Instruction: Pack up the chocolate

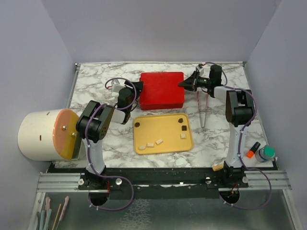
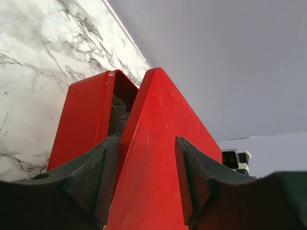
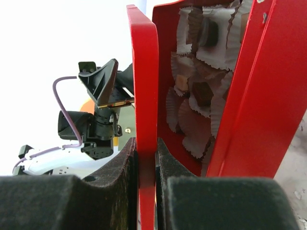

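Observation:
The red box [image 1: 161,89] lies at the back of the table, its lid [image 3: 144,72] raised a crack. Through the gap I see white paper cups [image 3: 192,120] with chocolate pieces [image 3: 202,92] in them. More chocolate [image 1: 183,128], dark and pale pieces, lies on the yellow tray [image 1: 163,149] in front of the box. My left gripper [image 1: 137,90] is at the box's left edge, its jaws part open around the lid [image 2: 153,158]. From the right side my right gripper [image 1: 187,84] pinches the lid's thin rim.
Tongs [image 1: 203,108] lie on the marble right of the tray. A white cylinder with an orange lid [image 1: 45,134] lies at the left edge. An orange-capped marker [image 1: 253,149] and a green-capped jar [image 1: 265,153] stand at the near right.

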`<act>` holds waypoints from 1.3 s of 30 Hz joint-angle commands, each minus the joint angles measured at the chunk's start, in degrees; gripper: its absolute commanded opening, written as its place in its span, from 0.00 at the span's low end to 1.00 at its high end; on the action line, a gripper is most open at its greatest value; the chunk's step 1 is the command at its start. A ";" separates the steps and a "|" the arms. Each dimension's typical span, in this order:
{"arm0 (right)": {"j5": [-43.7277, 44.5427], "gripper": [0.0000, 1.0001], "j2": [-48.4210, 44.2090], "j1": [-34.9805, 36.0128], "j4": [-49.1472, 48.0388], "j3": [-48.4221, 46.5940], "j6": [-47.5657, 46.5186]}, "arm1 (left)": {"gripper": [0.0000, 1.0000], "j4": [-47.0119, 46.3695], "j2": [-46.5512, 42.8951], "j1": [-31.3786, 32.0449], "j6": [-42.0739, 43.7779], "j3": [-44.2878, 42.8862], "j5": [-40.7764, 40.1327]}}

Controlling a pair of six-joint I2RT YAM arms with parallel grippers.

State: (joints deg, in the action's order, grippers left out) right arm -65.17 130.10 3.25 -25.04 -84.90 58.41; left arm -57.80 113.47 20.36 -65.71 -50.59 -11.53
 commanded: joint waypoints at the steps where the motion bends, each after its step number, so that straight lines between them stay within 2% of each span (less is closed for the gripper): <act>1: -0.06 0.05 1.54 -0.61 3.22 -3.06 -2.87 | 0.55 -2.00 1.07 0.56 0.23 -0.65 1.80; 12: 1.21 0.13 3.06 -0.61 8.19 -7.41 -5.64 | 0.54 -2.14 2.21 0.99 0.21 -1.43 2.43; 31: 8.09 0.39 3.39 -0.61 24.13 -14.49 -17.68 | 0.53 -2.07 3.33 1.17 1.02 -3.11 3.62; 39: 10.52 0.43 3.11 -0.61 29.33 -17.05 -21.61 | 0.53 -2.10 3.58 1.17 1.38 -3.55 3.71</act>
State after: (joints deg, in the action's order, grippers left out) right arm -57.08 132.33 3.14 0.23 -99.59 40.23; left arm -58.61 116.07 21.12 -65.23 -52.60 -9.47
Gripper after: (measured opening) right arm 0.429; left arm 0.536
